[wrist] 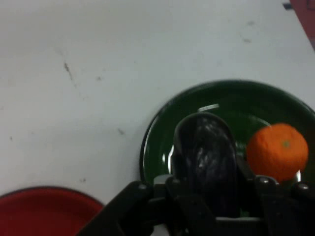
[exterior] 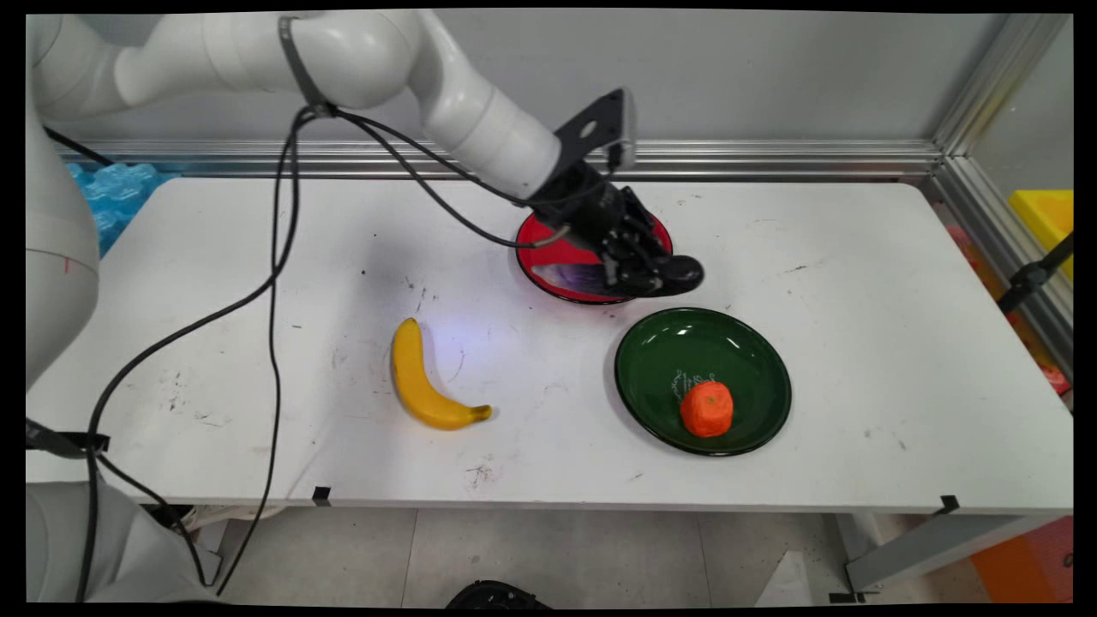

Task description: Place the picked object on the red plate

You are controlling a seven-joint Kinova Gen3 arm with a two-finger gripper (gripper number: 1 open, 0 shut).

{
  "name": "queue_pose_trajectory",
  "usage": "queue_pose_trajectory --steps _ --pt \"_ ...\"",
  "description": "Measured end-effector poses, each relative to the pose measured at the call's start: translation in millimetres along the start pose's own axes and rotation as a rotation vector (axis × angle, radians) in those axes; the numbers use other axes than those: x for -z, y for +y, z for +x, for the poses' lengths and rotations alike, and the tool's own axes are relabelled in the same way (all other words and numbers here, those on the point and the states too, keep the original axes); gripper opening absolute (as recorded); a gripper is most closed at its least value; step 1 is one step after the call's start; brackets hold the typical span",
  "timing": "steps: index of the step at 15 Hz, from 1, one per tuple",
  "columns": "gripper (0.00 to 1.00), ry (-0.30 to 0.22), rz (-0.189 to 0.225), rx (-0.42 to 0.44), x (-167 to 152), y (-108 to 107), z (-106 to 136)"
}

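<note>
1. The gripper has its fingers closed around a dark, rounded, eggplant-like object; in the hand view that object fills the space between them.
2. In the main view the gripper and its load hang at the near right edge of a red plate, just far of a green plate.
3. An orange lies in the near part of the green plate, apart from the gripper; in the hand view it sits just to the right of the held object.
4. A banana lies on the table's near left part, well apart from both plates and the gripper.
5. The white table is scuffed with small dark marks.
6. A grey wall stands behind the table, with an aluminium rail along the far edge.
7. Black cables hang from the arm down past the table's near left side.
8. A yellow bin shows at the far right, beyond the table.
</note>
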Motion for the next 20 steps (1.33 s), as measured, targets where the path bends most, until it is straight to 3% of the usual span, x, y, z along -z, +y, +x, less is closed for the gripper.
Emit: queue_pose_trajectory --steps 5,10,14,20 --pt "0.0 -0.032 -0.041 -0.037 26 -8 -27" --pt "0.0 -0.057 -0.054 -0.054 41 -14 -46" --pt "0.0 -0.074 -0.045 -0.066 49 -24 -60" --pt "0.0 -0.069 0.009 -0.07 46 -49 -67"
